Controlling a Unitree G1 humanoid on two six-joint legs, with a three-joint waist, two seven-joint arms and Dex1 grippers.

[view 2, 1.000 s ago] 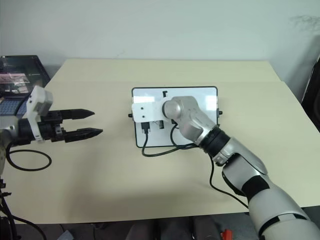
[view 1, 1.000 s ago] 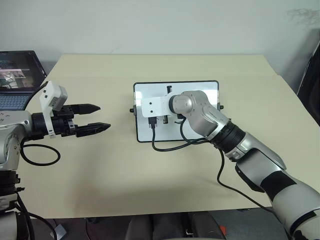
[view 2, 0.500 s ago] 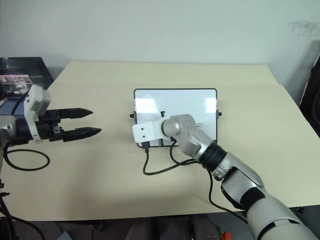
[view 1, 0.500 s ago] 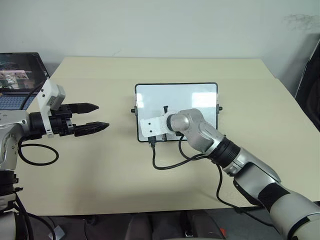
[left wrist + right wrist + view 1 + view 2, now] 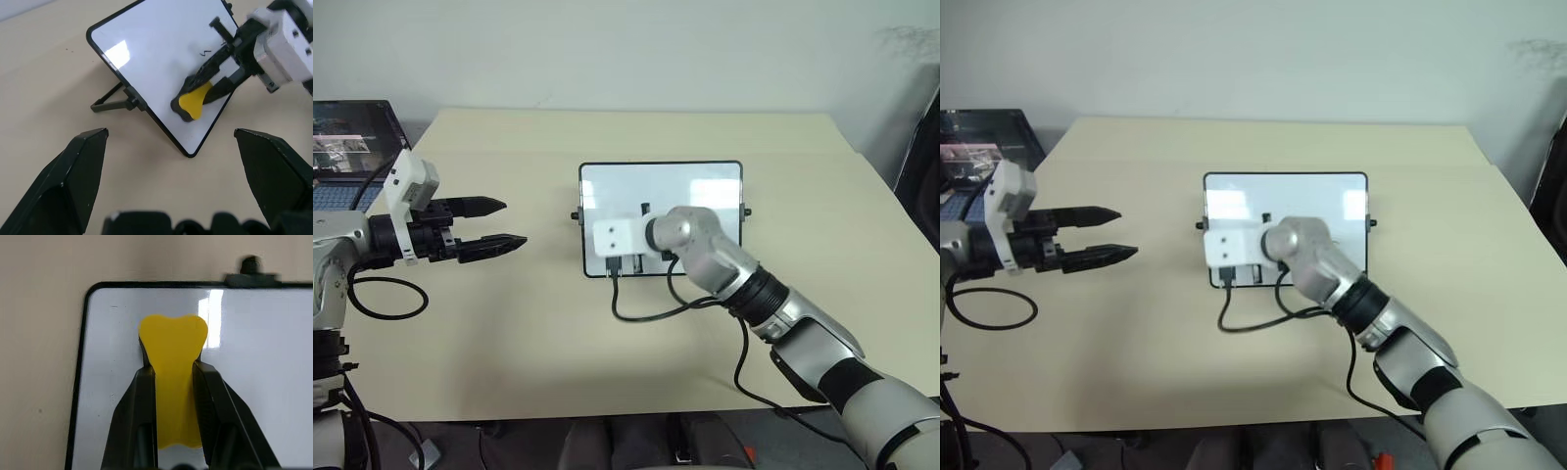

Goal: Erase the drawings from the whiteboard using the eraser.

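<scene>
The whiteboard (image 5: 690,186) stands tilted on a small black prop in the middle of the table. My right gripper (image 5: 171,369) is shut on the yellow eraser (image 5: 172,347) and presses it flat against the board's near left part. The left wrist view shows the eraser (image 5: 194,100) low on the board, with one small black scribble of the drawings (image 5: 204,52) just beyond it. From the head views the wrist hides the eraser. My left gripper (image 5: 512,222) hovers open over the table, well left of the board, pointing at it.
A laptop (image 5: 347,137) sits open at the table's far left corner. A black cable (image 5: 646,311) from my right wrist loops onto the table in front of the board. The tabletop (image 5: 783,157) is bare to the right of and behind the board.
My right gripper slid the eraser from a little higher on the board down to its near left part. The left gripper stayed where it was, open.
</scene>
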